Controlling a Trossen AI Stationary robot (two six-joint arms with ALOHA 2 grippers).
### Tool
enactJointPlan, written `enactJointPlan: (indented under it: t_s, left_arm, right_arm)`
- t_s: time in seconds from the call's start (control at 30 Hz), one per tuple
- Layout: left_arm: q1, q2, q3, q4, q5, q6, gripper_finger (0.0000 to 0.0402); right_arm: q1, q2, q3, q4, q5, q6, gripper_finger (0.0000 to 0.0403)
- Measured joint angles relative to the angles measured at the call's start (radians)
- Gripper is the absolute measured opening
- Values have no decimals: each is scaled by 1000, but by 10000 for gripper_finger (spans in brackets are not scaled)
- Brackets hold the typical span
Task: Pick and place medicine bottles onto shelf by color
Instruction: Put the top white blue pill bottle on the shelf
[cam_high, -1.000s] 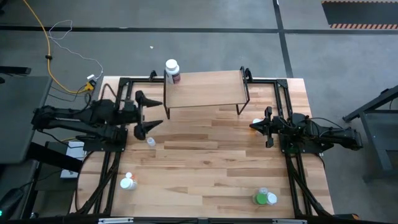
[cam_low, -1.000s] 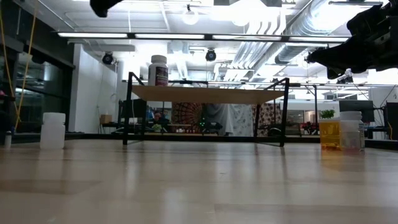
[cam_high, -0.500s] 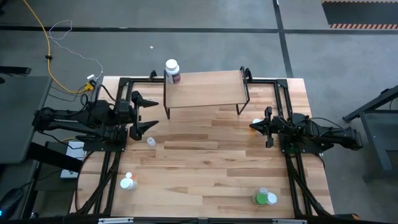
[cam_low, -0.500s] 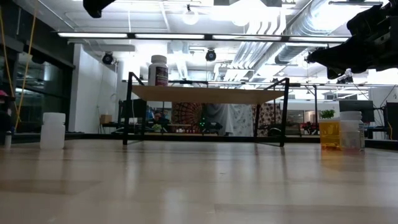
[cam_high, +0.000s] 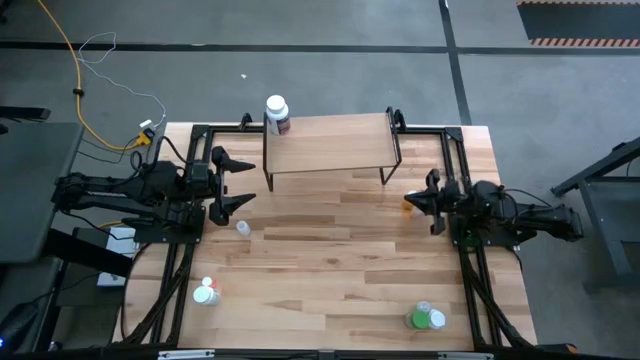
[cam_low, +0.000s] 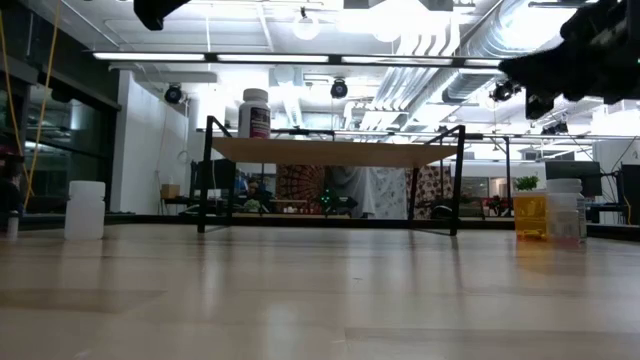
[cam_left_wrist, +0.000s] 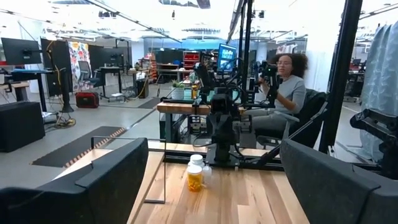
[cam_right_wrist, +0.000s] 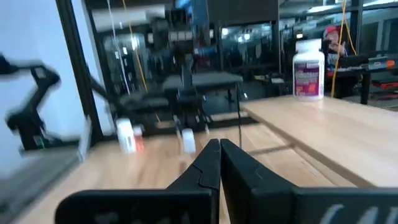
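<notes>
Butcher-block tabletop (cam_high: 330, 260) spreads beneath me, with the small wooden shelf (cam_high: 328, 142) at its far edge. One white bottle with a purple label (cam_high: 277, 113) stands on the shelf's left end. My left gripper (cam_high: 232, 182) hovers beside the shelf's left legs, fingers spread wide and empty, a small white bottle (cam_high: 242, 229) just below it. My right gripper (cam_high: 412, 203) hangs near the right legs, fingers pressed together on nothing, over the orange bottle (cam_left_wrist: 194, 179). A white bottle (cam_high: 206, 293) and a green one (cam_high: 427, 318) sit near the front corners.
</notes>
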Motion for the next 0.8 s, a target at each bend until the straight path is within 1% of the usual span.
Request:
enactJointPlan:
  t_s: [0.23, 0.33, 0.43, 0.53, 0.6, 0.7, 0.8]
  left_arm:
    - [0, 2, 0, 0, 7, -37, 355]
    - [0, 6, 0, -5, 59, -18, 356]
    - [0, 6, 0, -8, 109, -8, 355]
    - [0, 6, 0, -8, 113, -16, 355]
    - [0, 6, 0, -8, 113, -15, 355]
    - [0, 6, 0, -13, 113, -16, 355]
    - [0, 6, 0, -24, 107, -11, 355]
  right_arm:
    - [0, 1, 0, 60, 0, 13, 0]
    - [0, 4, 0, 101, 15, 13, 0]
    - [0, 17, 13, 116, 70, 26, 1]
    - [0, 49, 68, -10, 172, 53, 7]
    - [0, 81, 121, -131, 236, 78, 23]
    - [0, 144, 210, -283, 293, 141, 69]
    - [0, 220, 320, -444, 320, 210, 130]
